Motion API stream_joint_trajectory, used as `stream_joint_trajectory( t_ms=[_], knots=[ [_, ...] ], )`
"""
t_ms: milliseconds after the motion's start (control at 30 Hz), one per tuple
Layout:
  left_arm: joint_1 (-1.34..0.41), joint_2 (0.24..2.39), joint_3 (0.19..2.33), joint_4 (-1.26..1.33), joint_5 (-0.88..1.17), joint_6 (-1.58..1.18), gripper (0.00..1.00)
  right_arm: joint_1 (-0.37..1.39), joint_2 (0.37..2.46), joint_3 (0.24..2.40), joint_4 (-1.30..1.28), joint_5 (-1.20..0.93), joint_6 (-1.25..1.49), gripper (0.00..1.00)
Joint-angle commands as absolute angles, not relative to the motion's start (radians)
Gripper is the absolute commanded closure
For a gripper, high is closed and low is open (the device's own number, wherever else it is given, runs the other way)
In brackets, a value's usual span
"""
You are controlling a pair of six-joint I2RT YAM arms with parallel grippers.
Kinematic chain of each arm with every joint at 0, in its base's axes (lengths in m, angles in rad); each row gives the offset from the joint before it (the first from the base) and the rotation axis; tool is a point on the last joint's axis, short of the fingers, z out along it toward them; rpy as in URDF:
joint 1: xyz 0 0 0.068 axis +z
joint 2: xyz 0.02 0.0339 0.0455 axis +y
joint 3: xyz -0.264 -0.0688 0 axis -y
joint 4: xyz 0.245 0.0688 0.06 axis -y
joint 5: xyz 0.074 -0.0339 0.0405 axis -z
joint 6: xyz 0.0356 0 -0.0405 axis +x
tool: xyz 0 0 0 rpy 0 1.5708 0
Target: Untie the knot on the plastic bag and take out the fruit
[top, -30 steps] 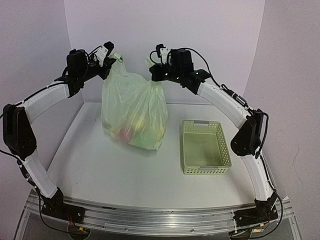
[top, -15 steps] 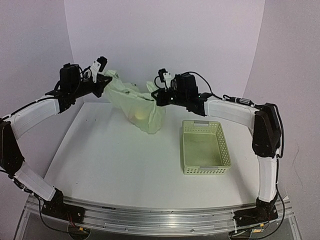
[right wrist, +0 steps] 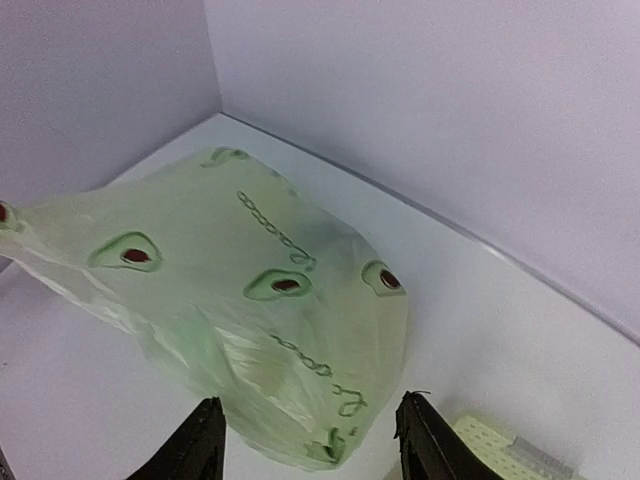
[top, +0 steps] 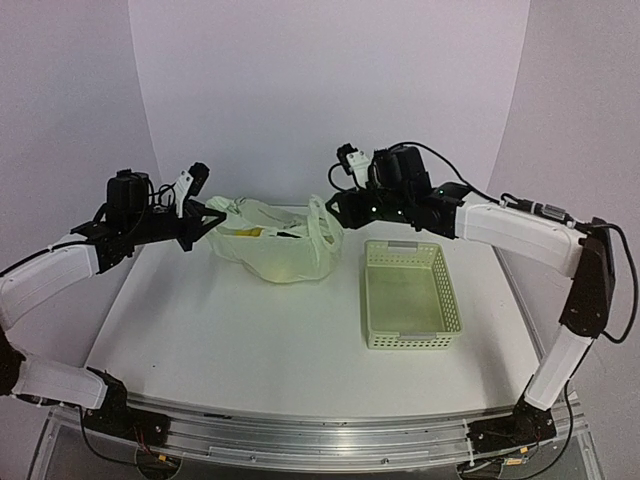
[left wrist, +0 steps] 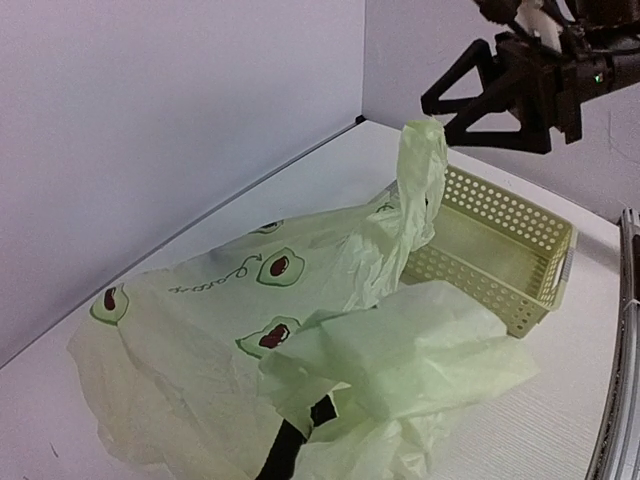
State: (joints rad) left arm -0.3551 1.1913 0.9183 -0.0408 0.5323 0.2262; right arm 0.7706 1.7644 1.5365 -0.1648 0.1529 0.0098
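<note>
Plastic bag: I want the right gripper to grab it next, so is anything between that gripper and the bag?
Nothing visible does. The open right gripper hangs right beside the plastic bag, only air between. The basket lies off that line, and the left gripper pinches the bag's opposite side.

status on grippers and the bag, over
Left gripper shut on plastic bag. Right gripper open, holding nothing. Bag slumped on table, fruit inside. Basket alongside, not blocking.
</note>
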Motion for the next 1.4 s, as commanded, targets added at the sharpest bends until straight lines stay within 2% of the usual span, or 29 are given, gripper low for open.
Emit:
stream_joint_trajectory(
  t_ms=[0,67,133,300,500,967,1367],
  knots=[
    [-0.364,1.125,0.867,0.007,0.616,0.227,1.00,0.905,1.747,1.634,-0.229,0.107,-0.158,0.45],
    [-0.367,1.114,0.852,0.025,0.613,0.228,1.00,0.930,1.782,1.667,-0.212,-0.084,-0.143,0.47],
    [-0.367,1.115,0.853,0.026,0.605,0.226,1.00,0.934,1.847,1.708,-0.169,-0.285,-0.085,0.54],
    [-0.367,1.134,0.856,0.067,0.559,0.167,1.00,0.935,2.053,1.861,-0.093,-0.458,0.047,0.74],
    [-0.367,1.129,0.850,0.093,0.541,0.155,1.00,0.935,2.180,1.957,0.001,-0.402,0.109,0.81],
    [-0.367,1.143,0.842,0.136,0.521,0.205,1.00,0.893,2.206,1.980,0.079,-0.374,0.260,0.78],
    [-0.367,1.155,0.847,0.213,0.626,0.265,1.00,0.887,2.344,2.121,0.030,-0.169,0.224,0.87]
  ],
)
